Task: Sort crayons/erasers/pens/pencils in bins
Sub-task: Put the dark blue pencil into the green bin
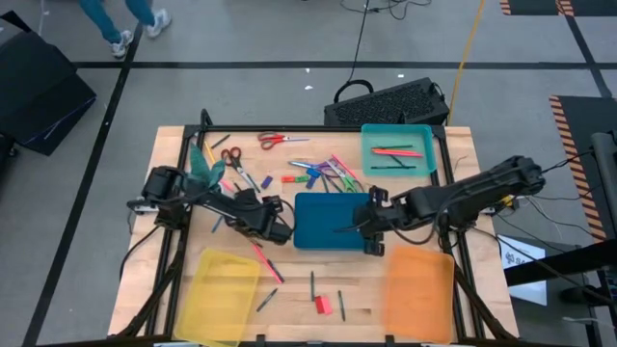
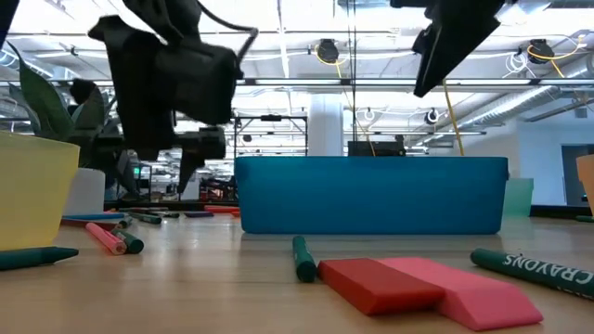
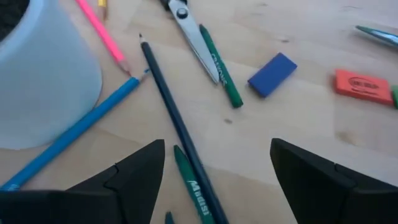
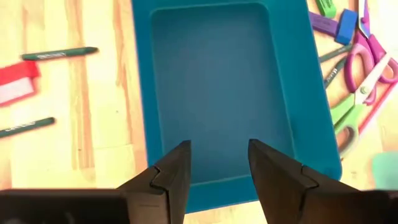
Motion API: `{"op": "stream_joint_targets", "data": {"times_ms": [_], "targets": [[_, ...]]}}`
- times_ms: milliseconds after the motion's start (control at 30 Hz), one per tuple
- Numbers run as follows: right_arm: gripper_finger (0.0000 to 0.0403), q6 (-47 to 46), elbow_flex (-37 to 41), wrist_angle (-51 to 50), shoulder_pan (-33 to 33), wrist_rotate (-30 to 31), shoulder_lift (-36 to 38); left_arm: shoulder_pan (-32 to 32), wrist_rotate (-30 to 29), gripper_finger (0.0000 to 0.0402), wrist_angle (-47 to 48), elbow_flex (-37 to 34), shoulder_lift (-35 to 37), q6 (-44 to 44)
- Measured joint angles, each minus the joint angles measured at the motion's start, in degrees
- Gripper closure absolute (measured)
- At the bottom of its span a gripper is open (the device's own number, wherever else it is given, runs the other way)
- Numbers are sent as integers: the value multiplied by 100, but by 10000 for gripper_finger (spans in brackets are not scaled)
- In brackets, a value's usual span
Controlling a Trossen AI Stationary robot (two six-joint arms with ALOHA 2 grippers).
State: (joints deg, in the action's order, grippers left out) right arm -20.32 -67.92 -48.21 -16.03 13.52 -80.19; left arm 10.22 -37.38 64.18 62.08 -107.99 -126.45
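My left gripper [image 1: 280, 229] hovers open just left of the dark blue bin [image 1: 328, 220]. In the left wrist view a dark pencil [image 3: 174, 118] and a green crayon [image 3: 193, 186] lie on the table between its fingers, untouched. A blue eraser [image 3: 272, 74] and a red eraser [image 3: 362, 86] lie farther off. My right gripper [image 4: 217, 168] is open with nothing in it, above the dark blue bin's right end [image 4: 211, 93]. A red eraser [image 2: 380, 283] and a pink eraser [image 2: 473, 292] lie together near the front edge.
A yellow bin [image 1: 227, 294] stands near left, an orange bin [image 1: 419, 294] near right, and a teal bin [image 1: 397, 149] holding sticks far right. Scissors [image 1: 275, 141], pens and crayons are scattered along the far middle. A white plant pot [image 3: 43, 81] stands far left.
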Motion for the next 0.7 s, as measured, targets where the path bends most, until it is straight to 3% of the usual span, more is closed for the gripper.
{"op": "stream_joint_targets", "data": {"times_ms": [233,467,567,700], "targets": [[252,-80,0,6,-257,-2,21,-456,414,106,264,0,-469,-417],[252,-111,0,42,-431,-2,19,-943,452,108,97,-15,-530,-191],[252,-111,0,36,-488,-4,19,-1019,376,135,-269,-174,-528,-116],[252,-115,0,17,-536,-4,19,-907,118,198,-777,-546,-493,-328]]}}
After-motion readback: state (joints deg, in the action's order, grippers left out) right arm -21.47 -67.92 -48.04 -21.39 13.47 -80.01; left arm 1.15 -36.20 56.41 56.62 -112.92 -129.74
